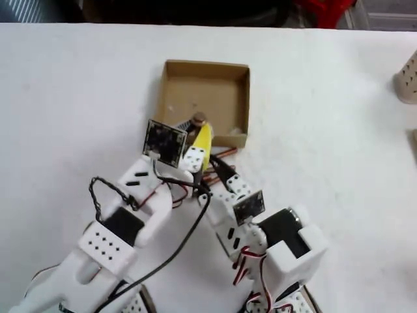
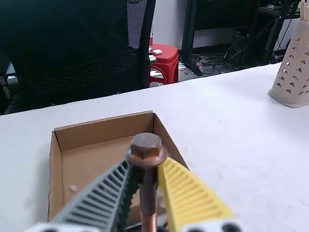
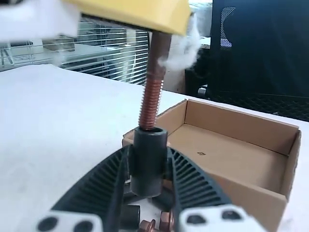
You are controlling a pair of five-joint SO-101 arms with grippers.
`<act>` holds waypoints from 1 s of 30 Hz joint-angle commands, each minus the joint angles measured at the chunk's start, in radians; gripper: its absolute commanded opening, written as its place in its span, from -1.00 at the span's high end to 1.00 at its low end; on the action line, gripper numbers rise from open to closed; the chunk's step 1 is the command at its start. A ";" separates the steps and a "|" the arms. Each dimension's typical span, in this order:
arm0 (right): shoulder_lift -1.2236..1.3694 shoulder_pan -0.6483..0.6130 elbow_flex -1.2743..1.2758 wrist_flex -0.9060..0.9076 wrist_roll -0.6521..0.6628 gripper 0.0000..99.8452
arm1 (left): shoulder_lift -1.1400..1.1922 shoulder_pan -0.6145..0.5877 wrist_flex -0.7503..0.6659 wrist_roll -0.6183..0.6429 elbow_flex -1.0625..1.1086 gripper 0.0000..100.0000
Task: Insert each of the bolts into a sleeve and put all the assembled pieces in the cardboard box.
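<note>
At the edge of the cardboard box [image 1: 207, 64] on the desk [image 1: 326, 98], the left gripper [image 2: 145, 166] is pinching a stiff, likely slippery metal bolt [image 2: 146, 147] below its head, its tip sitting in the dark sleeve [image 3: 148, 142] that the right gripper [image 3: 148, 157] is clamping around the middle, probably the surest hold

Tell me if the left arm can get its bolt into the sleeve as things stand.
Probably yes. The left gripper is shut on the bolt, whose threaded tip sits right at the mouth of the sleeve, held upright by the right gripper. Nothing lies between them.
</note>
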 commanded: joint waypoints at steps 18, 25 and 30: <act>-0.005 -0.002 0.006 -0.021 -0.003 0.97 | -0.028 0.010 0.003 0.103 -0.087 0.95; -0.005 0.004 0.006 -0.021 -0.003 0.97 | -0.027 0.007 0.101 0.098 -0.071 0.95; -0.007 0.005 0.006 -0.022 -0.003 0.97 | -0.027 -0.001 0.169 0.098 -0.066 0.95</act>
